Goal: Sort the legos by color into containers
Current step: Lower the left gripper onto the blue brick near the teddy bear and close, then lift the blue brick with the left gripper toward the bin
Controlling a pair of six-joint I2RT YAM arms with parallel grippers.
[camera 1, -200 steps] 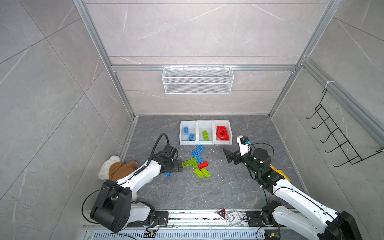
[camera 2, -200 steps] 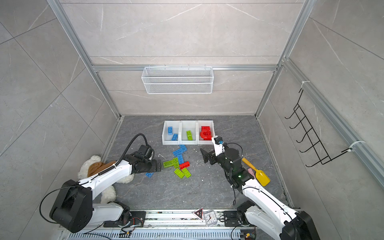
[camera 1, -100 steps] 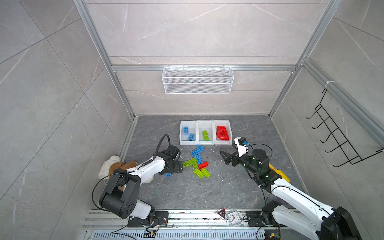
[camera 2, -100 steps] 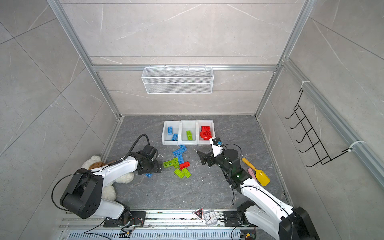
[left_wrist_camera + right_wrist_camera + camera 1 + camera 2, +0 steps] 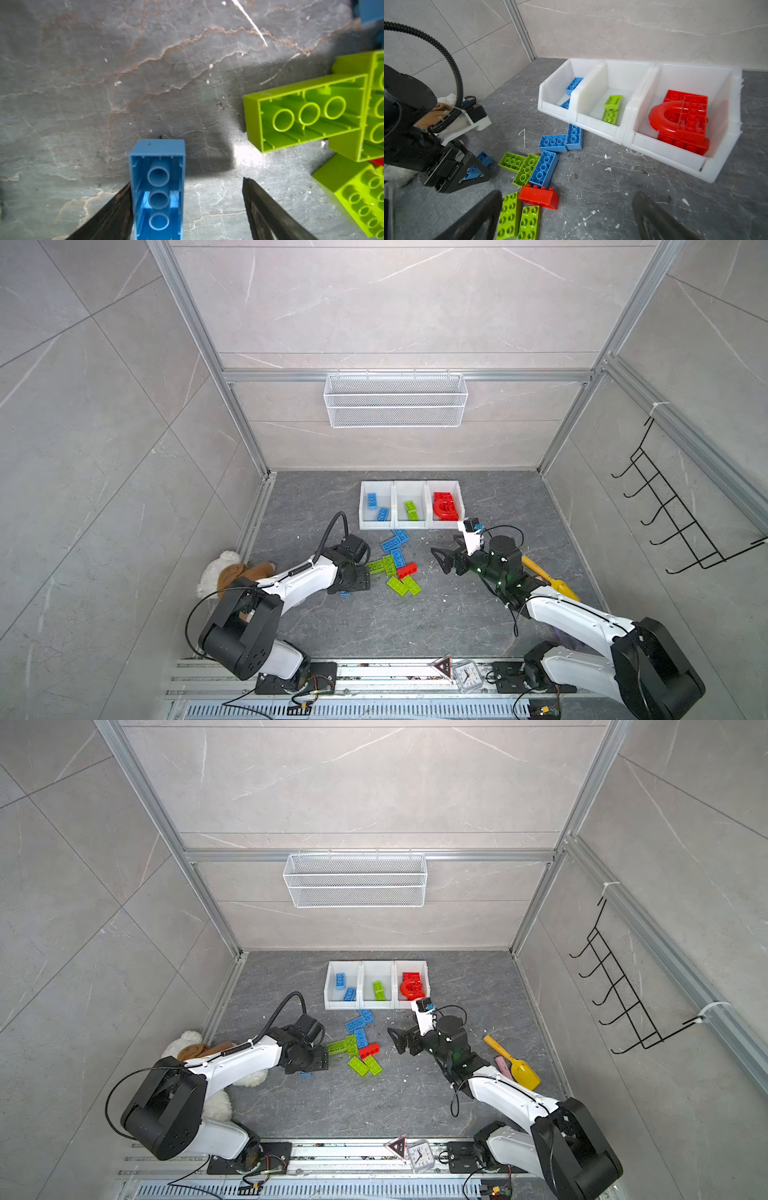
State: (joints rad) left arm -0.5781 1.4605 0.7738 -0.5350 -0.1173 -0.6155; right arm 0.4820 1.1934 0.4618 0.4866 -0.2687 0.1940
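If you treat the loose pile (image 5: 397, 558) on the floor as the middle of a clock, with the back wall at 12, the three white bins sit in a row at 12, touching side by side. The blue bin (image 5: 554, 108) has two blue bricks in it, the green bin (image 5: 596, 124) has green ones, and the red bin (image 5: 664, 151) holds red bricks plus a red arch (image 5: 660, 116). The pile's top blue piece (image 5: 574, 135) lies just in front of the bins.

The left gripper (image 5: 187, 185) is down at the floor around 8 o'clock, straddling a lone blue brick (image 5: 156, 187) that lies hollow side up, just apart from the pile. Its jaws are spread. One finger (image 5: 118, 207) is right against the brick's long side, while the other has a clear strip of bare floor between it and the brick, so nothing's pinched. The closest neighbour is an upturned green brick (image 5: 307, 114), near but not touching.

The right gripper (image 5: 568, 195) hangs at 3 o'clock, pointed at the pile, jaws wide and empty. Just ahead of it is the one loose red brick (image 5: 538, 197), lying on its side, right beside two green bricks (image 5: 508, 216) lying side by side at about 6.

Off to the sides there's a plush toy (image 5: 232, 572) at 9 and a yellow scoop (image 5: 548, 578) at 3, partly hidden by the right arm.
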